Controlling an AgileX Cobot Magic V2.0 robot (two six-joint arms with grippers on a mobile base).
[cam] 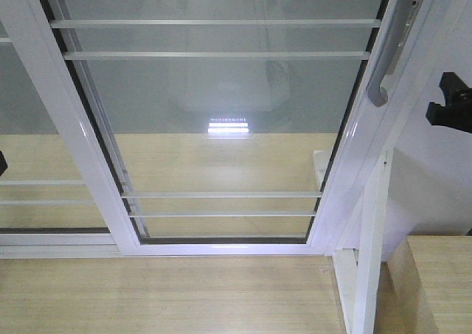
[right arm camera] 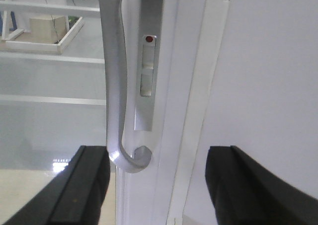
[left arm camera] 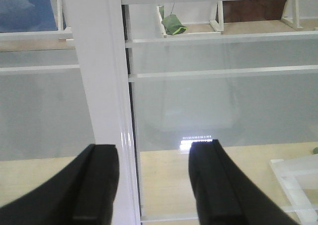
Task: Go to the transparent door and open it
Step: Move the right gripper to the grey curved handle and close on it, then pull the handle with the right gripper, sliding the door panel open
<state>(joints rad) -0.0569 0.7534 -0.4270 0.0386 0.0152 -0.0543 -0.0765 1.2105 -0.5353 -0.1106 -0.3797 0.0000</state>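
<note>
Both released: right pincer [right arm camera: 158, 154] facing the handle [right arm camera: 115, 86], left pincer [left arm camera: 153, 150] by the door [cam: 221, 105]. It likely slides heavy, stiff; hook that slick handle

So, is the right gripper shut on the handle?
No, the right gripper is open, its fingers spread wide with the handle showing between them.

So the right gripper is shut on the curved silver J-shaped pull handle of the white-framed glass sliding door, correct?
Not shut: the right wrist view shows the right gripper open, fingers wide apart, the curved silver J-shaped pull handle of the white-framed glass sliding door seen between them.
</note>
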